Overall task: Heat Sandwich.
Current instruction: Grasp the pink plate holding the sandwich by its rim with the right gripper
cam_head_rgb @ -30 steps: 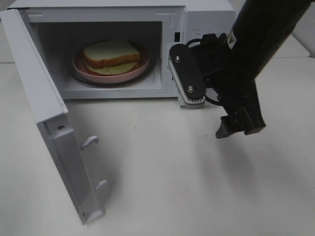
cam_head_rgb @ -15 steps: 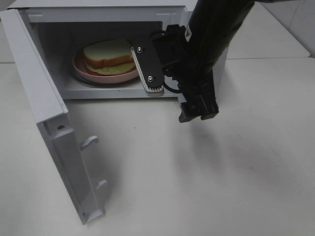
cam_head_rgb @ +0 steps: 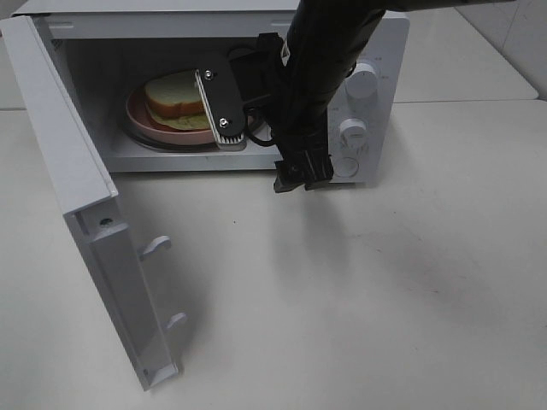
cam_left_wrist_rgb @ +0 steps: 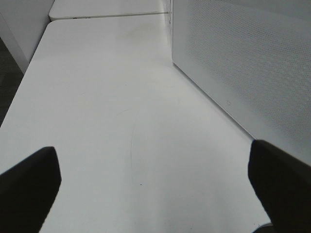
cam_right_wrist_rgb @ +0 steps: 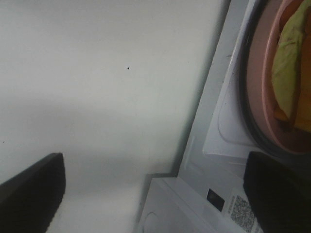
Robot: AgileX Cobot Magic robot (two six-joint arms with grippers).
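The sandwich [cam_head_rgb: 175,96], white bread with a yellow-green layer, lies on a pink plate [cam_head_rgb: 139,117] inside the open white microwave [cam_head_rgb: 380,47]. My right gripper [cam_head_rgb: 261,158] hangs turned sideways in front of the right part of the cavity opening, open and holding nothing. The camera mount on its wrist [cam_head_rgb: 220,109] covers the sandwich's right end. In the right wrist view the sandwich [cam_right_wrist_rgb: 286,63] and plate [cam_right_wrist_rgb: 259,92] show beyond the open right gripper [cam_right_wrist_rgb: 155,194]. In the left wrist view my left gripper [cam_left_wrist_rgb: 155,189] stands open over bare table, beside the microwave's open door.
The microwave door [cam_head_rgb: 64,162] stands swung wide open to the left, its latch hooks [cam_head_rgb: 155,246] facing the table. Two white knobs [cam_head_rgb: 361,83] sit on the control panel at the right. White table [cam_head_rgb: 359,299] stretches in front.
My right arm has swept left from in front of the control panel to the cavity opening, uncovering the knobs and now hiding the sandwich's right end. The left gripper has not changed.
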